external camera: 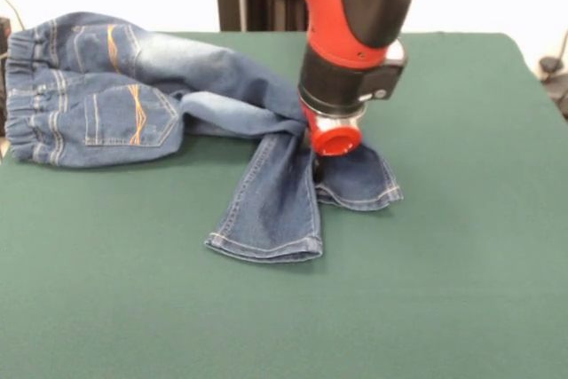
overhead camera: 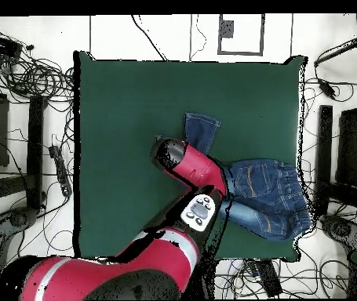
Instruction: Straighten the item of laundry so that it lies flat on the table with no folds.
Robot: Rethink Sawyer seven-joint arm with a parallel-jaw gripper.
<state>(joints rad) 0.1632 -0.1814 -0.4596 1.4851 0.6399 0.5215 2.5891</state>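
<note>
- My hand [external camera: 318, 164] is down low where the two legs of the jeans [external camera: 133, 95] cross, hidden behind my red wrist cap and the denim, so I cannot tell whether it has the cloth or not.
- From above, my arm [overhead camera: 189, 168] covers that same spot; only one leg end pokes out beyond it.
- The jeans lie at one side of the table [external camera: 426, 290], waistband bunched right at the table's edge, back pockets facing up.
- One leg runs across and over the other; the upper one ends in a small folded cuff just beside my wrist, the other fans out toward the camera in the front view with its hem flat.
- To do this step well, I judge I should take hold of the crossed leg only (not both layers), lift it just clear, and draw it away from the waistband and sideways until the legs lie apart.
- Pulling slowly matters: the waistband is already at the edge and the whole garment could drag or slide off.
- Afterwards the gathered seat probably needs smoothing too.
- Count: one pair of jeans, two legs, two orange-stitched back pockets showing, one table, one arm with one hand.
</note>
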